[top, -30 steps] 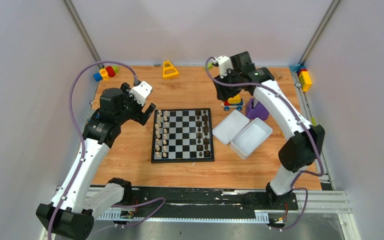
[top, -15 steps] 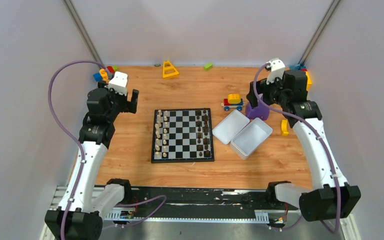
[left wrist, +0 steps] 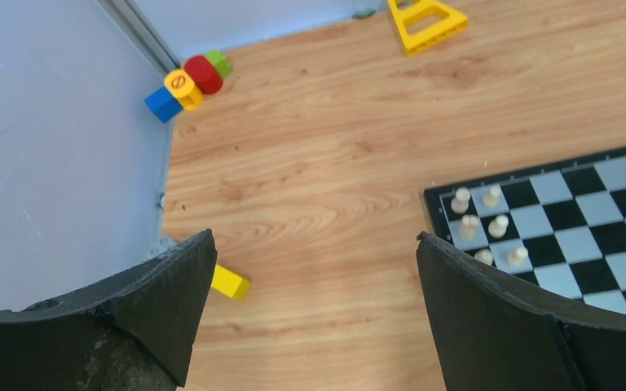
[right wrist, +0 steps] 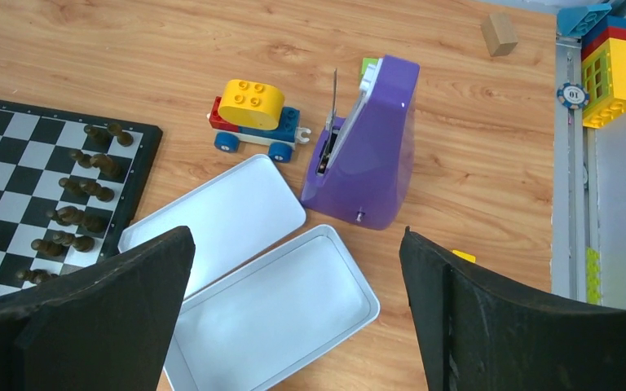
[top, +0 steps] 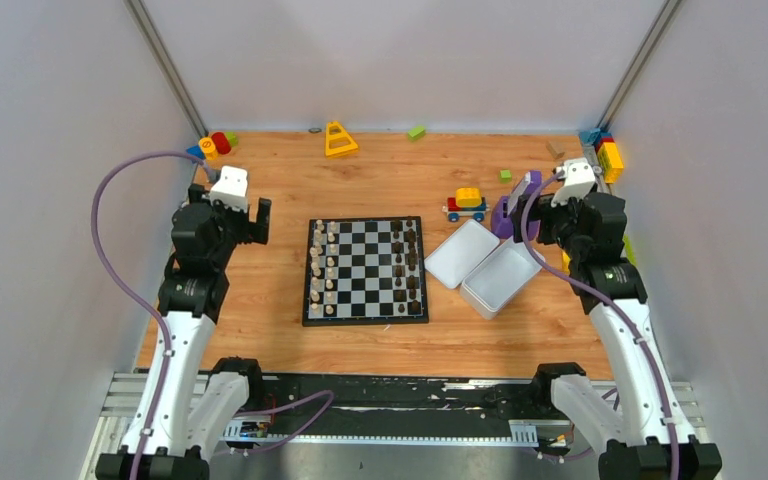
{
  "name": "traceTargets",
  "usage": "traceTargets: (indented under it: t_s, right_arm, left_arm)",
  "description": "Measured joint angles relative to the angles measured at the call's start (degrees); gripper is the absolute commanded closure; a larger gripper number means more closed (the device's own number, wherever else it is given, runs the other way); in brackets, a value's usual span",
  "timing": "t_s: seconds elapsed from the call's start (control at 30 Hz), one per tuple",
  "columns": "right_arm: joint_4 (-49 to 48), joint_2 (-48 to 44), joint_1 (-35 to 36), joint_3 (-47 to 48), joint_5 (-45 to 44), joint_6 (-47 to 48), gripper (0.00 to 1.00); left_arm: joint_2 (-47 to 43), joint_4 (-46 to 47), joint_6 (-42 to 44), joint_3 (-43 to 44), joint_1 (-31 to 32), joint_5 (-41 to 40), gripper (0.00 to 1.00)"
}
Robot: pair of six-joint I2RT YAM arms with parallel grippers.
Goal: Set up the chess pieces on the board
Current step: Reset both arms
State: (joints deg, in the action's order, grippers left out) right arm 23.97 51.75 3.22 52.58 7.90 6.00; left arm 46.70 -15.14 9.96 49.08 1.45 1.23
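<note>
The left gripper and right gripper are spread wide, nothing held. The chess pieces on the board could be knocked over by a low swing.

We see a robotics lab cell. Plain pale panels wall in a wooden table between aluminium posts. The white left arm and right arm stand on a metal rail and trail purple cables. The board and toy blocks lie on the wood.
</note>
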Motion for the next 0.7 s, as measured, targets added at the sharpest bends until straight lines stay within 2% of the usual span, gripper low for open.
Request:
traceTargets:
  t_s: [0.13,0.3,0.7]
  right_arm:
    - [-1.44,-4.04,-0.15,-3.93,0.39,-0.13,0.00]
    - [-2.91,-6.82,-0.31,-7.91,1.33,0.28,0.00]
    - [-4.20,-9.38,-0.42,-9.57,4.24,1.22,0.00]
  left_arm:
    - [-6.71,-0.70,0.68,-6.05,0.00,-0.11,0.00]
    - [-11.80,-1.29,0.79,-6.67,0.00,-0.33,0.00]
    - [-14.88,-0.85,0.92,-10.56,0.00,-0.20,0.00]
